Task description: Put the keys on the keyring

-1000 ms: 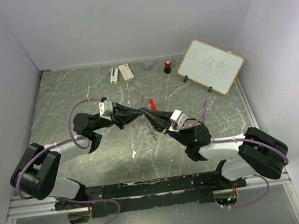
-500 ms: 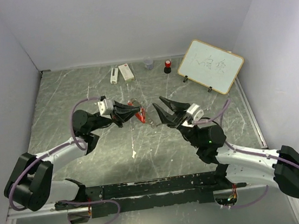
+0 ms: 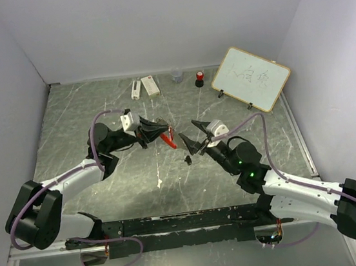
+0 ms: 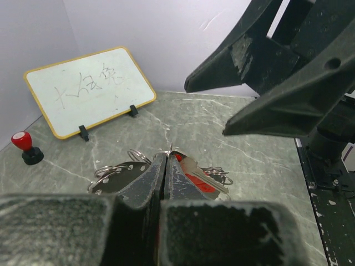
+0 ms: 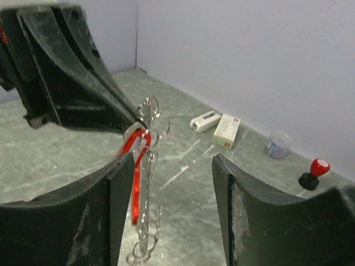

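Note:
My left gripper (image 3: 164,133) is shut on the keyring (image 3: 170,139), holding it above the table's middle. From its tips (image 4: 165,158) hang thin silver rings, a curved grey piece with holes (image 4: 113,176) and a red fob (image 4: 206,178) with a flat silver blade against it. I cannot tell whether that blade is one of the keys. My right gripper (image 3: 192,139) stands open just right of the ring. In the right wrist view the red fob (image 5: 136,177) and chained rings (image 5: 147,221) dangle beside its left finger (image 5: 113,216), gripper (image 5: 173,158) holding nothing. A small dark piece (image 3: 188,160) shows below the grippers.
A whiteboard (image 3: 250,77) leans at the back right. Along the back wall stand a red-capped black cylinder (image 3: 200,78), a small clear cup (image 3: 177,75), a white box (image 3: 151,85) and a white clip-like item (image 3: 135,89).
My right gripper has opened and drawn back to the right of the keyring, which stays in the left gripper. A small dark piece now shows below the grippers.

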You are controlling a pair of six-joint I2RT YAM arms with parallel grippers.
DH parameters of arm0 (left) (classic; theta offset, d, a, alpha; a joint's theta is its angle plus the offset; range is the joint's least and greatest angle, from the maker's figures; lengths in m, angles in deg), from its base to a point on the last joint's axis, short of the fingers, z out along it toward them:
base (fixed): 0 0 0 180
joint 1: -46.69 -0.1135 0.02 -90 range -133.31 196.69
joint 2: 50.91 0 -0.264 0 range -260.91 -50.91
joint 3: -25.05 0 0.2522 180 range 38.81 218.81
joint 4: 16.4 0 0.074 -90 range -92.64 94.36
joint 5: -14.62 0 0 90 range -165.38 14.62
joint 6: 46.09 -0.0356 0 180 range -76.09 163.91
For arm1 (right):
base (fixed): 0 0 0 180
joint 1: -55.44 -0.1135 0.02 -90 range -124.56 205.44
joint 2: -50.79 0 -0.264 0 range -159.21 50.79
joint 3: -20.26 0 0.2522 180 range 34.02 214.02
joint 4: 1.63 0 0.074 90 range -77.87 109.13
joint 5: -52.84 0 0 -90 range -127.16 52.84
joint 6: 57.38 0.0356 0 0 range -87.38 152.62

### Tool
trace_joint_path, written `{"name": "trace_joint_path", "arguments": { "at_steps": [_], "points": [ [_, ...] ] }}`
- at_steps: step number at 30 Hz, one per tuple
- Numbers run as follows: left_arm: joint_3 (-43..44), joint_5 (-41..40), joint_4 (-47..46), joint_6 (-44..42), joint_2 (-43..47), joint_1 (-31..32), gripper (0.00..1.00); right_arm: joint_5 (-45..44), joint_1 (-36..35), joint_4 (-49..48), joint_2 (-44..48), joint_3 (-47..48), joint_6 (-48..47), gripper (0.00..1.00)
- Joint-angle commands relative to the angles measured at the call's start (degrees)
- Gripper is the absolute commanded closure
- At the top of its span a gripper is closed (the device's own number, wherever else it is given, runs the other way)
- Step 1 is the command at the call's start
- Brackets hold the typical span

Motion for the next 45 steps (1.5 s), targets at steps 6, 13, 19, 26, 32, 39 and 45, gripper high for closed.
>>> {"name": "trace_joint_path", "arguments": {
  "at_steps": [6, 13, 19, 26, 32, 39, 45],
  "points": [
    [4.24, 0.76, 2.25, -0.1, 0.79, -0.6, 0.93, 4.43, 0.07, 13.5, 2.29, 1.46, -0.02, 0.34],
    [4.42, 2.27, -0.18, 1.98, 0.33, -0.54, 0.93, 5.29, 0.52, 9.58, -2.58, 1.07, 0.4, 0.34],
    [4.05, 3.41, -1.47, 3.29, 1.04, -0.54, 0.93, 7.44, 3.58, 5.67, -8.91, 2.68, 1.51, 0.39],
    [2.99, 3.9, -0.28, 3.05, 2.45, -0.58, 0.93, 13.94, 8.77, 2.09, -10.98, 3.13, 3.98, 0.62],
    [3.37, 3.07, 0.19, 2.51, 2.02, -0.67, 0.93, 15.99, 9.0, 3.42, -10.28, 4.19, 3.69, 1.0],
    [2.36, -9.96, 8.5, -0.33, 5.89, -1.15, 0.01, 9.83, 9.09, 12.35, -9.23, 7.63, 2.67, 1.0],
    [-3.8, -25.34, 9.08, -0.84, 13.88, -1.26, 0.02, 5.38, 9.09, 21.51, -12.32, 13.34, 2.68, 1.0]
  ]
}}
